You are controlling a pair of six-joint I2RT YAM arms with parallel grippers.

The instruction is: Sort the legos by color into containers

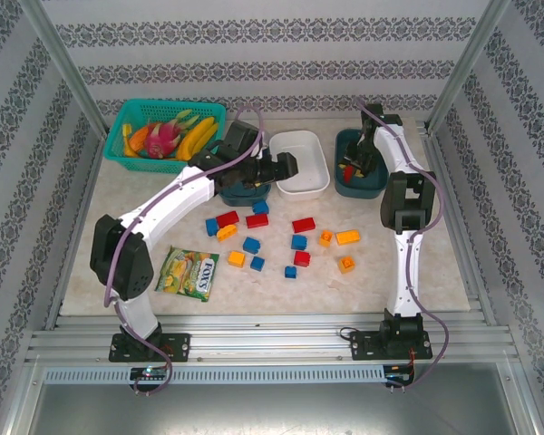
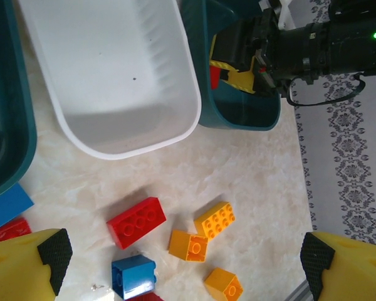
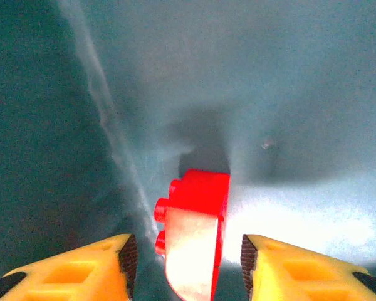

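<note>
Your R gripper (image 3: 188, 257) sits down inside the right-hand teal tub (image 3: 269, 75), jaws parted w/ a red brick (image 3: 197, 194) between them. It looks clear of both fingers, tho the view's blurry. The brick is glossy, studs facing left. Your L gripper (image 2: 185, 254) gapes wide, holding nothing, over loose bricks (image 2: 136, 221) in red, blue & orange beside the white tub (image 2: 113, 75).

Red, blue and orange legos (image 1: 303, 225) lie scattered mid-frame. Above them sit the left teal tub (image 1: 247, 193), the white tub (image 1: 304, 161) and the right teal tub (image 1: 372, 190), which the right gripper (image 1: 352, 169) reaches into. The left gripper (image 1: 286, 166) hangs at the white tub's left rim.
</note>
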